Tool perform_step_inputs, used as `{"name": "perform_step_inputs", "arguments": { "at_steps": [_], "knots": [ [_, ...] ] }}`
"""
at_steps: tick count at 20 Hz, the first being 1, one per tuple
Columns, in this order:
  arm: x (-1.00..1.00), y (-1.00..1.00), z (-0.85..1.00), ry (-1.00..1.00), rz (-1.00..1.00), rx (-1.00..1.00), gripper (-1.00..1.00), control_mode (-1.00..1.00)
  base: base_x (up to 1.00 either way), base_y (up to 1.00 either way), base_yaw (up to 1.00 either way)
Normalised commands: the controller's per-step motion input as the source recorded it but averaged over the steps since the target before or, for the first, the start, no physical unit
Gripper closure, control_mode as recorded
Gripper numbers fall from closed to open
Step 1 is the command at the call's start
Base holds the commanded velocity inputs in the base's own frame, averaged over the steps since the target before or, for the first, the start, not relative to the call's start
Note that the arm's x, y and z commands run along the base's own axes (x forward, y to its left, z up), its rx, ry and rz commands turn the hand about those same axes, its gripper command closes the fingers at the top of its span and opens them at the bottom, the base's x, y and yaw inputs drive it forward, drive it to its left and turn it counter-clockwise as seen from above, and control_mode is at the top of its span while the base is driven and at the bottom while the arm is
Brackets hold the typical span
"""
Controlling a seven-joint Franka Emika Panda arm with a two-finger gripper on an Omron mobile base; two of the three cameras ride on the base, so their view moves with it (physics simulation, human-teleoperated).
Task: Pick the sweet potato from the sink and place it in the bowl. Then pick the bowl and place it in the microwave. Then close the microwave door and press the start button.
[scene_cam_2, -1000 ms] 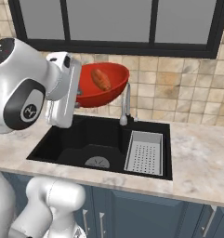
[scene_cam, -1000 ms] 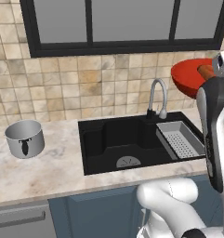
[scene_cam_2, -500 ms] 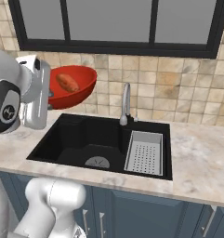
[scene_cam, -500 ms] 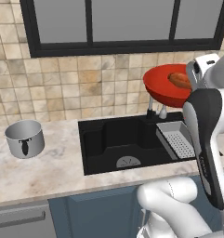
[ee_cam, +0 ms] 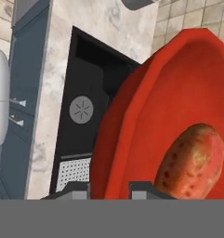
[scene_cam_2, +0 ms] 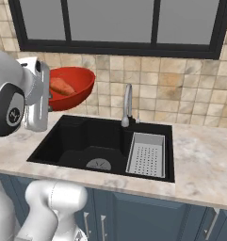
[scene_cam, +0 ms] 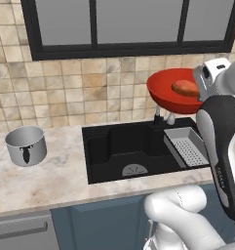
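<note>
A marble counter [scene_cam: 55,180] carries a steel pot [scene_cam: 25,145] beside the sink [scene_cam: 124,149].

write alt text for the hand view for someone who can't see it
A glossy red bowl with a sweet potato lying in it is clamped at its rim between the jaws. Behind the bowl, the black sink with its round drain is set in a marble counter.

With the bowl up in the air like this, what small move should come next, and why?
Probably keep carrying the bowl level toward the microwave. The hand is clamped on its rim, the sweet potato lies loose inside, and the bowl hangs above the sink, so tilting could spill it.
</note>
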Motion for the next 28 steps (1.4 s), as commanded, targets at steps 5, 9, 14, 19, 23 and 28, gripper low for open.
{"name": "perform_step_inputs", "arguments": {
  "at_steps": [5,9,14,19,23,28],
  "knots": [
    [0.0,0.0,0.0,0.03,0.0,0.0,1.0,-1.0,0.0,0.0,0.0],
    [0.0,0.0,0.0,0.0,0.0,0.0,1.0,1.0,0.0,0.0,0.0],
    [0.0,0.0,0.0,0.0,0.0,0.0,1.0,1.0,-0.28,0.0,0.0],
    [0.0,0.0,0.0,0.0,0.0,0.0,1.0,1.0,-0.67,-0.02,0.0],
    [0.0,0.0,0.0,0.0,0.0,0.0,1.0,1.0,-0.46,0.0,0.0],
    [0.0,0.0,0.0,0.0,0.0,0.0,1.0,1.0,-0.11,0.0,0.0]
  ]
}}
